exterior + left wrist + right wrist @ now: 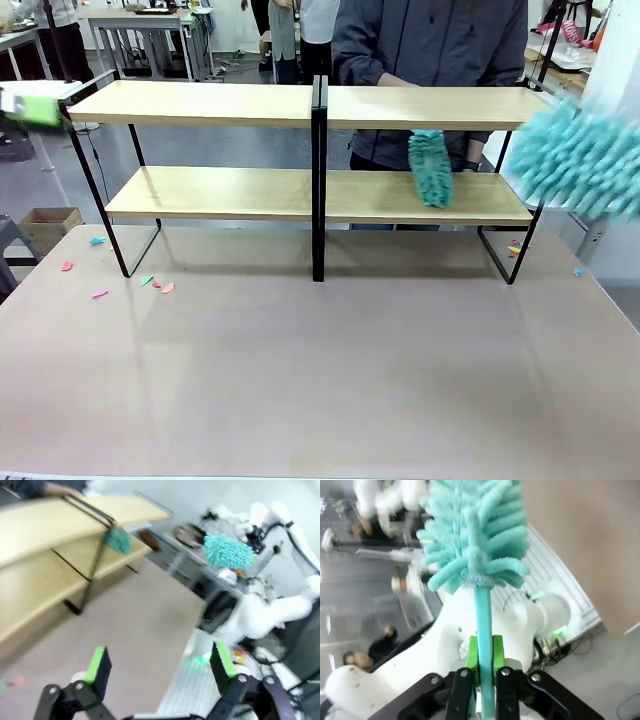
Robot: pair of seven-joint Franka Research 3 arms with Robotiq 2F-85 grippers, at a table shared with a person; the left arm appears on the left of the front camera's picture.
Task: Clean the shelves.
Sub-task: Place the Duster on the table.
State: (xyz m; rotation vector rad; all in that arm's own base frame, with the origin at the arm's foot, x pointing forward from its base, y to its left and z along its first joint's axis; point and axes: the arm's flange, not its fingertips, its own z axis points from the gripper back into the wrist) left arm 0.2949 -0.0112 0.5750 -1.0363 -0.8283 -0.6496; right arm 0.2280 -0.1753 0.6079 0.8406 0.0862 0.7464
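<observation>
The shelves (210,103) stand at the far side of the beige table, two wooden tiers in a black frame; they also show in the left wrist view (45,535). My right gripper (485,655) is shut on the thin handle of a teal fluffy duster (472,535). Its blurred head hangs off the shelves' right end (580,155) and shows across the table in the left wrist view (227,551). My left gripper (160,662) is open and holds nothing, high up by the shelves' left end. A person behind the shelves holds a second teal duster (431,168) on the lower right board.
Small coloured paper scraps (155,283) lie on the beige table (320,370) by the shelves' left leg, and a few more scraps (515,248) lie by the right leg. A cardboard box (45,225) sits on the floor at left.
</observation>
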